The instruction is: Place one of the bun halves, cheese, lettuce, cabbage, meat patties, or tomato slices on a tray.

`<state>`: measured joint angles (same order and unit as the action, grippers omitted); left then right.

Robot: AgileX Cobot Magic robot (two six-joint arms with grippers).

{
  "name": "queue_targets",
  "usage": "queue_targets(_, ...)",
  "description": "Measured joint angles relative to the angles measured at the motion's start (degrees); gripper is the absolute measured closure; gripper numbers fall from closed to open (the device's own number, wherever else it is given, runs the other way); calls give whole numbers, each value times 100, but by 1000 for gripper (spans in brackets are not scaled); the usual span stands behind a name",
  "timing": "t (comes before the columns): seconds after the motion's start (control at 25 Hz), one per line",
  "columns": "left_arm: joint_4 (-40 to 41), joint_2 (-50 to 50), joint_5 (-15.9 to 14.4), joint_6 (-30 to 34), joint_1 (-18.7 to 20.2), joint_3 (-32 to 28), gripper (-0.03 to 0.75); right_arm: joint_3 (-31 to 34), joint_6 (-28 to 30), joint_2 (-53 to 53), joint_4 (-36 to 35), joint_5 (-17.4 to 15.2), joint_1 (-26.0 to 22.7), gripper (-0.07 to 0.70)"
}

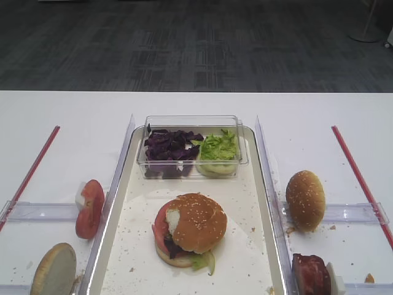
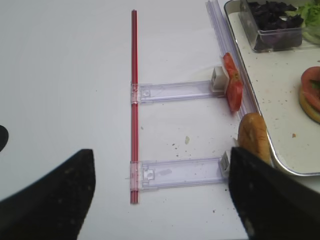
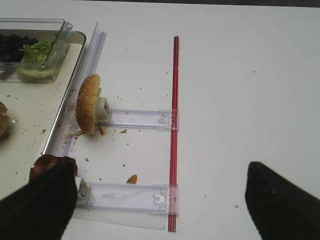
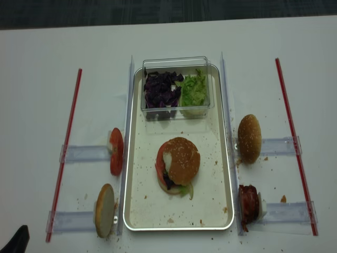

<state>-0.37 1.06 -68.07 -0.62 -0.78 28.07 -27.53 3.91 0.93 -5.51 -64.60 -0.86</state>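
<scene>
Bun [image 1: 196, 222]: tops stack at tray [image 1: 258, 203] centre.
Meat [image 4: 248, 202]: 4 o'clock, whole only overhead.
Right end effector [image 3: 160, 200]: spread, wrist view only.
Left end effector [image 2: 160, 195]: spread, empty.

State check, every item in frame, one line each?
bun top: capping the stack, tilted
tomato slices: one in stack, under bun
tomato slice: on edge, left holder
sesame bun: on edge, right holder
clear box: lidless; cabbage left, lettuce right
tray: crumb-speckled
right gripper: open
left gripper: open
</scene>
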Motion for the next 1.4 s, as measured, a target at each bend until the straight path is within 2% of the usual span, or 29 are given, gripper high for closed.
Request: queue_targets(1.4, 0, 0, 0, 0, 0, 0, 207, 0, 10, 0, 0, 0, 0, -60)
